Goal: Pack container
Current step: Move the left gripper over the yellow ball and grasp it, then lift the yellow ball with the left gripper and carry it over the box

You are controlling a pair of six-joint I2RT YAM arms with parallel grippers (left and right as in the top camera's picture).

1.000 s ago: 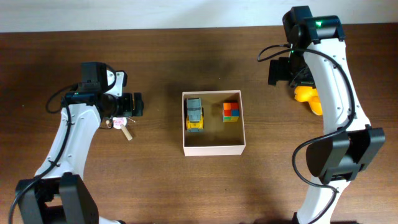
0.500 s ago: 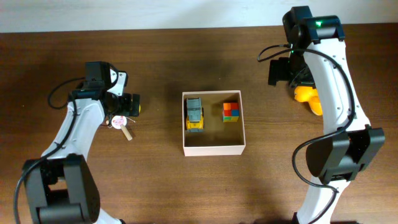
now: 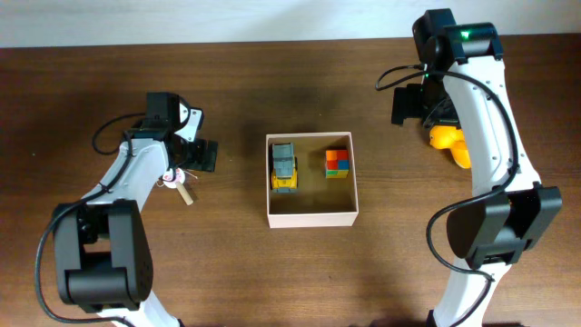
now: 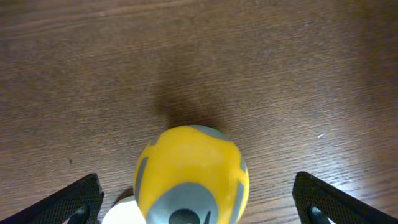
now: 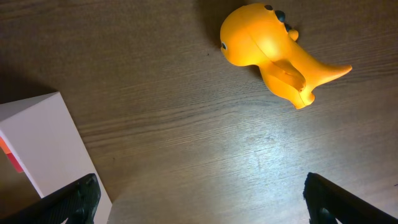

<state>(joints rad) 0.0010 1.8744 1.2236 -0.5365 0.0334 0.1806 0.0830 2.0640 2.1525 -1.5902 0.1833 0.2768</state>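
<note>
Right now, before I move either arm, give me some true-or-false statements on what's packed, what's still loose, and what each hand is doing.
1. The container holds two toys, a truck and a coloured cube. True.
2. The orange-yellow animal toy lies inside the container. False: it lies on the table, outside it.
3. The right hand is shut on a toy. False: it is open, with nothing between its fingers.
4. The left hand is open with a yellow ball between its fingers. True.

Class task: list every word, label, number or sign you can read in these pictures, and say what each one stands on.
None readable. The container, toy truck, coloured cube, yellow toy and yellow-and-grey ball show no lettering; the pink-and-white item is too small to tell.
</note>
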